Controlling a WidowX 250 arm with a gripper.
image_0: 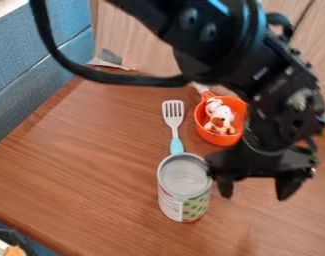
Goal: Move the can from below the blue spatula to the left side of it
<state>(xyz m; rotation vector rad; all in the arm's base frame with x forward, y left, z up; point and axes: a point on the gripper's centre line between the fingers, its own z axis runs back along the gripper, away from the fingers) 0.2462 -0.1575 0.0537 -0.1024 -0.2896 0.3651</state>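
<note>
The black gripper hangs over the right part of the table, its two fingers spread apart with nothing between them. Just left of it stands the can, upright, with a grey metal top and a white and green patterned label. Behind the can lies the spatula, its slotted head white and its handle light blue. The handle points toward the can; its lower end meets the can's top edge in the view, and I cannot tell whether they touch.
An orange pot holding a white and brown plush toy stands right of the spatula, partly behind the arm. Blue padded panels border the wooden table on the left. A wooden wall rises at the back.
</note>
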